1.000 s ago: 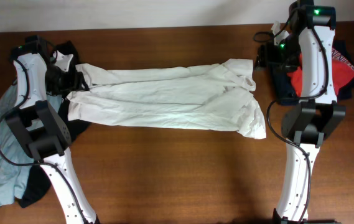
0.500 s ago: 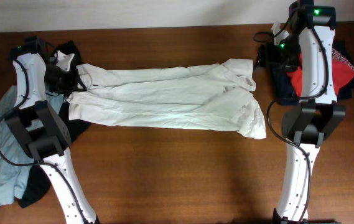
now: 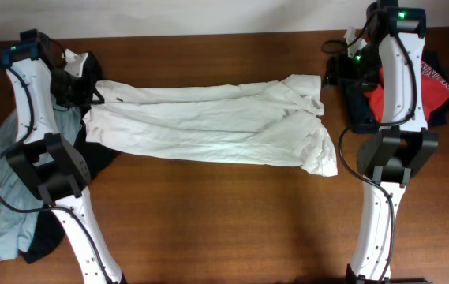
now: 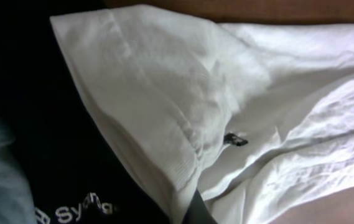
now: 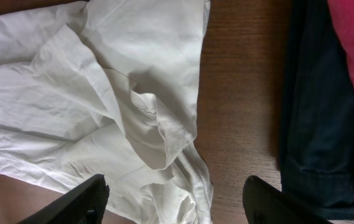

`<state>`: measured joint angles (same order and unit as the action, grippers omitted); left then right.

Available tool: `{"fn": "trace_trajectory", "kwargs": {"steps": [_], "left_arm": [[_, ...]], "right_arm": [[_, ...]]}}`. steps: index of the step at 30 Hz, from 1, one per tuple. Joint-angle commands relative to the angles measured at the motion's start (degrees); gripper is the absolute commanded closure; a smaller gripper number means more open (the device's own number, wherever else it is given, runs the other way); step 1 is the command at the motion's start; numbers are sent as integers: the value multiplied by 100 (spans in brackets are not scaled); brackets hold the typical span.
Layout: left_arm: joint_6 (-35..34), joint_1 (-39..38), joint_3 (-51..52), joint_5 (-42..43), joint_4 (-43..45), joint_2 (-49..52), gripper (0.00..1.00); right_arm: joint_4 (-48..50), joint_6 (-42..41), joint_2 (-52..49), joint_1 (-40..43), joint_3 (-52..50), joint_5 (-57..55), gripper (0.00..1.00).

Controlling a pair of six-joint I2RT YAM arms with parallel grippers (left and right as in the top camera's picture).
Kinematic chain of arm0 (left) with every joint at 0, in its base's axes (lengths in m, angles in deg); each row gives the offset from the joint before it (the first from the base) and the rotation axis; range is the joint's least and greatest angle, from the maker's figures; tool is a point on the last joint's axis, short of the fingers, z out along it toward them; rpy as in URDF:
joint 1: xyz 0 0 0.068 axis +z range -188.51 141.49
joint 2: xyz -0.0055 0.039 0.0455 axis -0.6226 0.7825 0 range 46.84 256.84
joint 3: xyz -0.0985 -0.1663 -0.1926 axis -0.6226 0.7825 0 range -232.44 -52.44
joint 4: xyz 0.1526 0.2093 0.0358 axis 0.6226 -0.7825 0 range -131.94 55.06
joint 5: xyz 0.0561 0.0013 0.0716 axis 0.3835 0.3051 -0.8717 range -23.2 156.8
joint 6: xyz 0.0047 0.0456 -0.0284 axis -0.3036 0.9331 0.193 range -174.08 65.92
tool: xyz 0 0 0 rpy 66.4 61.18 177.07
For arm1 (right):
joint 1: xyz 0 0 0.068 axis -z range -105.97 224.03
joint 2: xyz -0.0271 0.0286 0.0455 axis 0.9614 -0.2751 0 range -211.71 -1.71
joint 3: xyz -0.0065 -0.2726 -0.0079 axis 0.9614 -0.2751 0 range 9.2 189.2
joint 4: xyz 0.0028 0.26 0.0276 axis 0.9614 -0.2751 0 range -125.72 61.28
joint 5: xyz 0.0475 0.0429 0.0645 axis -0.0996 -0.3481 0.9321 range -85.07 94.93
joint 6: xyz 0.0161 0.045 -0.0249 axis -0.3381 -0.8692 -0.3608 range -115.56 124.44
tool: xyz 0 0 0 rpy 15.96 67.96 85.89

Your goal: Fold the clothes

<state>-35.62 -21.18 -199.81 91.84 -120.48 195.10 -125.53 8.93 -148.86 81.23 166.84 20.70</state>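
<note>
Left gripper (image 4: 195, 213) pinched closed at far left; right gripper (image 5: 177, 198) spread wide

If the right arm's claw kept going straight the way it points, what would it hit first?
Most likely the white T-shirt, whose crumpled edge lies ahead of the right gripper, between its open jaws; bare table sits just beside it.

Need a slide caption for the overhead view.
Left gripper pinching one end of the white shirt, right gripper open by the other.

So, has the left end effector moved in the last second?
Yes. The left end effector has shifted toward the far edge of the table, shut on the white T-shirt.
</note>
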Motion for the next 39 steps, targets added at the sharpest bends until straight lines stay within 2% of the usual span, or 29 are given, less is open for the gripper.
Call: {"fn": "trace_trajectory", "kwargs": {"steps": [1, 11, 24, 39], "left_arm": [[24, -17, -173, 345, -96, -175, 99], [-4, -476, -173, 601, -136, -177, 99], [-629, -1604, -708, 212, -107, -184, 99], [-774, -3016, -896, -437, 155, -181, 99]], "right_arm": [[-9, -26, 140, -15, 17, 13, 26], [-24, -24, 140, -15, 17, 13, 26], [166, -22, 140, -4, 17, 13, 26], [181, 111, 140, -4, 17, 13, 26]]}}
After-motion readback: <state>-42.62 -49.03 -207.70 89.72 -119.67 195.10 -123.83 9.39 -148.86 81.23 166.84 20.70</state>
